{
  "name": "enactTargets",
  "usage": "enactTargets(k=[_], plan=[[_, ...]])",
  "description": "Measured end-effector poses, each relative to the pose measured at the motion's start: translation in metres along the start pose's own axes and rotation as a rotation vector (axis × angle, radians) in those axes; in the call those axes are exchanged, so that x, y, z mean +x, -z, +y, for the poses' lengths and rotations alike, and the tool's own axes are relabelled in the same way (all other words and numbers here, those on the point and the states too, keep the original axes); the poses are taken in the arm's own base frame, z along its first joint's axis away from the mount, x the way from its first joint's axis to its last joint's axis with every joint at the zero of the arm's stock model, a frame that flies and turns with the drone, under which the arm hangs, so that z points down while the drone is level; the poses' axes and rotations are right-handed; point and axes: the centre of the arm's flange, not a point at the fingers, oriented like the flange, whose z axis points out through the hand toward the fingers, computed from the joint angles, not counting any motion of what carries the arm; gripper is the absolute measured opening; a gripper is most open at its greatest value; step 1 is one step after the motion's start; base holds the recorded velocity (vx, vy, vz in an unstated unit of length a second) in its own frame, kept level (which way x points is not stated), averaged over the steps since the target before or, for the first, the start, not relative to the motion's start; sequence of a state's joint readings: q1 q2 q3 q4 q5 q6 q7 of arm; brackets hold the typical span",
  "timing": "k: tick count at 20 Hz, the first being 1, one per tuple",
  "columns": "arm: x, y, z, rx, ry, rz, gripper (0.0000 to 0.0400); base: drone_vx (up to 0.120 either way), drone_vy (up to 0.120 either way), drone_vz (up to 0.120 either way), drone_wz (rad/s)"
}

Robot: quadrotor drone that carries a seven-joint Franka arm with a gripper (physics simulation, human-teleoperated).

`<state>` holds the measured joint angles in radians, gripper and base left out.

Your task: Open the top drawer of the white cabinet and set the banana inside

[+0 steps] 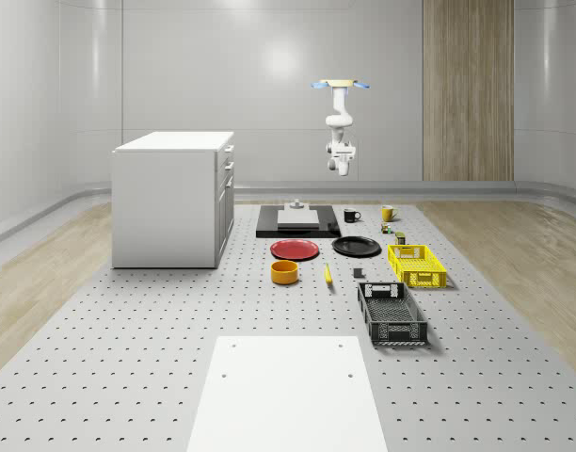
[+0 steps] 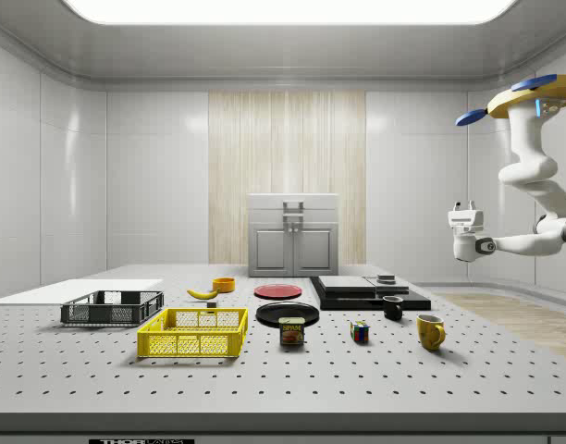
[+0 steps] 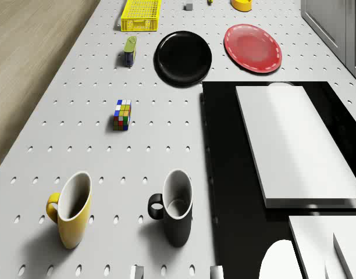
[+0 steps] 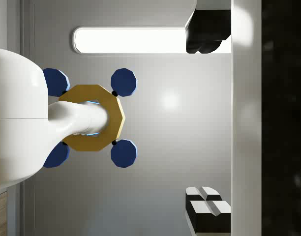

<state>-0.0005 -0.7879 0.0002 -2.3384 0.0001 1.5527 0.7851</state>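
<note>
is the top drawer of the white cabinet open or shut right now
Shut. In the whole-scene view the top drawer sits flush with the white cabinet's other fronts, nothing pulled out.

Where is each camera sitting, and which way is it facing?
Whole-scene: high, off the table's end, facing the cabinet, hovering drone and hanging arm.
Side: low at the table's edge, facing the cabinet front; shares cabinet, drone, arm.
Drone: down onto the yellow mug; a white piece, probably arm.
Wrist: up at the drone's underside, between the gripper's open fingers.

Bright, even light from ceiling panel [image 2: 283, 9]; soft glare on walls; faint shadows; no blur.
</note>
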Motion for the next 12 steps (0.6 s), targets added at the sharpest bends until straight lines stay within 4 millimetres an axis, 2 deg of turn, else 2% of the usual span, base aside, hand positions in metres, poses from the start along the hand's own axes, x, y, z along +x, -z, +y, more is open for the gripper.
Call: enactTargets(k=[7,12], plan=[[-0.002,0.050,0.002,0.004,0.000,0.004,0.0400,0.000,0.000,0.000,0.000],[-0.001,0.075,0.001,0.007,0.000,0.007,0.0400,0.000,0.000,0.000,0.000]])
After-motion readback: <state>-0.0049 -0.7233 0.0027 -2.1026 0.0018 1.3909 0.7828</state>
